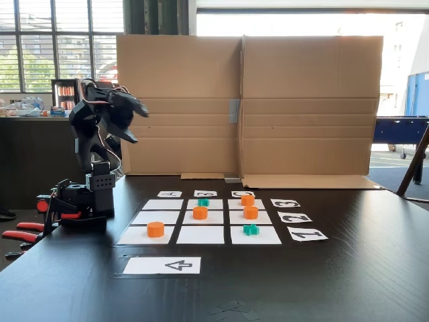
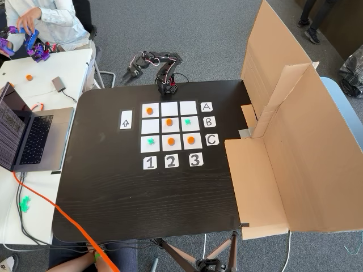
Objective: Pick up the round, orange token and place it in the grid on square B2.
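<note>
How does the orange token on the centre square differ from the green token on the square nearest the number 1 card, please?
The orange token is a round disc; the green token is cross-shaped. The orange one sits on the grid's centre cell, the green one on a corner cell. Both are small and lie flat, each within one white cell.

Jaws too small, dark to read; person (image 2: 39, 20) cut by frame edge.

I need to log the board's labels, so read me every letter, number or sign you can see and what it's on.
"A", "B", "C": white cards along one side of the grid.
"1", "2", "3": white cards along the adjoining side.
Arrow outline: white card beside the grid.
Laptop keys: too small to read.
</note>
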Robot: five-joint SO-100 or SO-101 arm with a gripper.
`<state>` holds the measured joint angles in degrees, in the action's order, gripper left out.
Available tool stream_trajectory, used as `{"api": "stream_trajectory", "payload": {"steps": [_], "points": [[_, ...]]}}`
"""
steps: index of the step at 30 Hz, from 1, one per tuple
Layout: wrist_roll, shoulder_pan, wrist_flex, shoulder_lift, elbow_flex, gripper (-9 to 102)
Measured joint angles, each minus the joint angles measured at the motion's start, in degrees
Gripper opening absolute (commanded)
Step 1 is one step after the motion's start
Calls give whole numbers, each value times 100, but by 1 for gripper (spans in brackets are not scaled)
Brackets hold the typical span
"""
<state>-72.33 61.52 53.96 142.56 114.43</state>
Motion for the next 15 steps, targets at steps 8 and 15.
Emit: {"api": "stream_trajectory", "payload": {"steps": [8, 15], "points": [[-475, 2276, -809, 1336, 2013, -1], [-563, 3173, -1450, 3340, 4720, -1]]}}
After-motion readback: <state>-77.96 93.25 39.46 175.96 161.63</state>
